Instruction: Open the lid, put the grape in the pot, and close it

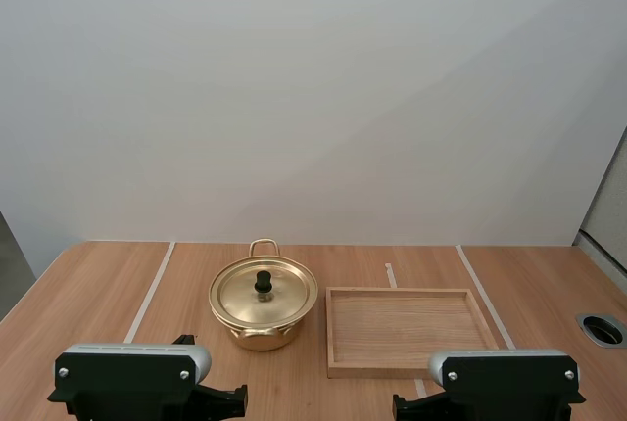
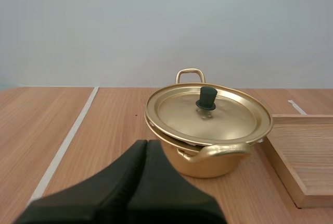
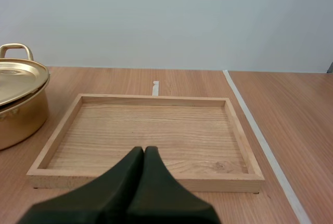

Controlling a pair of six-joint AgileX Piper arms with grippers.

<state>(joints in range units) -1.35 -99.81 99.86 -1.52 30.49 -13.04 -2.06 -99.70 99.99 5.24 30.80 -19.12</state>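
Observation:
A gold pot (image 1: 263, 323) stands at the table's middle, its gold lid (image 1: 264, 293) on it with a black knob (image 1: 264, 282). In the left wrist view the lid (image 2: 208, 113) sits slightly askew on the pot (image 2: 208, 162), knob (image 2: 206, 98) upright. My left gripper (image 2: 146, 145) is shut, its fingers one dark wedge short of the pot. My right gripper (image 3: 144, 151) is shut too, just before the near rim of the wooden tray (image 3: 145, 179). The pot's edge (image 3: 21, 109) lies beside that tray.
The wooden tray (image 1: 404, 370) lies right of the pot with nothing in it. White tape lines (image 1: 149, 291) run across the table. A round cable hole (image 1: 602, 328) sits near the right edge. Both grippers hover at the front.

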